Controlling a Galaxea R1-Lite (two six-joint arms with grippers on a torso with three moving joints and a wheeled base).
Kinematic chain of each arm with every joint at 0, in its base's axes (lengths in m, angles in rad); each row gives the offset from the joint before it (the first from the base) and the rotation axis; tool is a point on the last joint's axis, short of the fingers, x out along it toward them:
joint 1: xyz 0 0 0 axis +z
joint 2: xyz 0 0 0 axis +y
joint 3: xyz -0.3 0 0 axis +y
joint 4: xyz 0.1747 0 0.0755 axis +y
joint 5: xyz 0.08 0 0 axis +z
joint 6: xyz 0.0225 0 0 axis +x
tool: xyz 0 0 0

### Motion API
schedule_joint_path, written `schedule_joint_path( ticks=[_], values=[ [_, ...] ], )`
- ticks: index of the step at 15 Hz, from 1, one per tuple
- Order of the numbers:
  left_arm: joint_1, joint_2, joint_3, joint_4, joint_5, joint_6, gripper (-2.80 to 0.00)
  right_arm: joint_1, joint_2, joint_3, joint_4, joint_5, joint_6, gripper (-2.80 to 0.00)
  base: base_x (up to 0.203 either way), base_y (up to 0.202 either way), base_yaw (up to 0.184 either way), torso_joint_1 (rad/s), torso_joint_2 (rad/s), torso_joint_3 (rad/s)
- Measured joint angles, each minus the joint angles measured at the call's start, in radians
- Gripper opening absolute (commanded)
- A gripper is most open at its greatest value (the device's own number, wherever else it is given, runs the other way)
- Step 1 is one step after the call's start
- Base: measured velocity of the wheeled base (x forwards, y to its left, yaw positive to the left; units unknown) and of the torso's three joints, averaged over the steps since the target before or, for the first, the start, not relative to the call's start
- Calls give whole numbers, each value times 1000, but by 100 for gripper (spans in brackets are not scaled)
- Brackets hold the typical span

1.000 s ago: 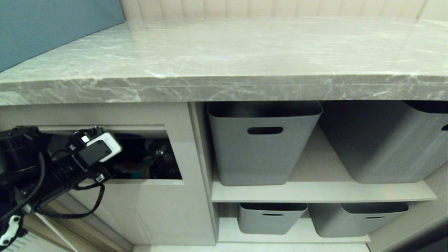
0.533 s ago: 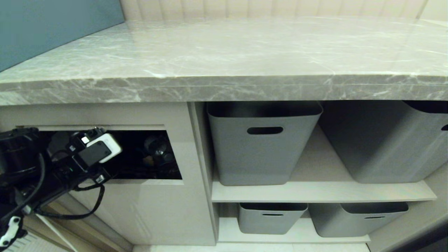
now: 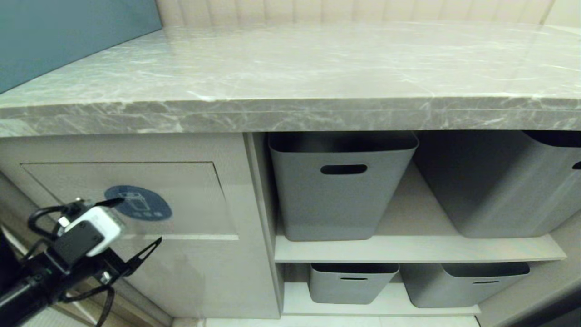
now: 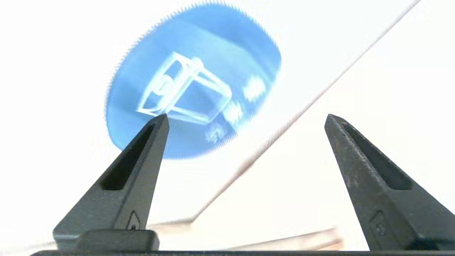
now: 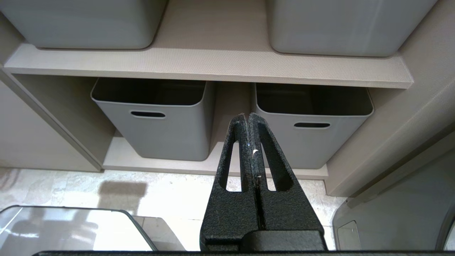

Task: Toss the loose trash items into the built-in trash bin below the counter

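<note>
The built-in trash bin [image 3: 190, 200] is a beige cabinet front under the grey marble counter [image 3: 290, 68]. Its flap is closed and shows a blue oval sticker [image 3: 138, 203] with a white bin icon. My left gripper [image 3: 140, 219] hangs just in front of the flap's lower edge, open and empty. In the left wrist view the left gripper [image 4: 246, 115] has its fingers spread wide, with the sticker [image 4: 192, 78] close behind one of them. The right gripper [image 5: 247, 114] is shut on nothing, low in front of the shelves. The loose trash items are out of view.
Two large grey tubs [image 3: 340, 186] [image 3: 499, 181] stand on the upper shelf to the right of the bin, and two smaller ones [image 3: 352, 281] [image 3: 463, 284] on the lower shelf. Pale tiled floor [image 5: 170, 192] lies below. A teal wall panel [image 3: 68, 36] rises at the back left.
My left gripper has come out of the bin opening, moving down and back, and its fingers have spread open. The flap has swung shut, hiding the dark inside and the teal piece seen there.
</note>
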Motion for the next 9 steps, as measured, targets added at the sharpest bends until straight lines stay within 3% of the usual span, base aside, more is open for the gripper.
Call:
schedule_joint_path(
  ticks=[3,5,7,9],
  values=[
    [-34,-145,73,3,5,-149,-280,0,0,0,0,0,0,-280,0,0,0,0,0,0],
    [-39,-238,110,7,43,-212,-280,0,0,0,0,0,0,-280,0,0,0,0,0,0],
    [-39,-327,137,34,175,-332,-280,0,0,0,0,0,0,-280,0,0,0,0,0,0],
    [-38,-396,172,125,369,-525,-280,0,0,0,0,0,0,-280,0,0,0,0,0,0]
  ],
)
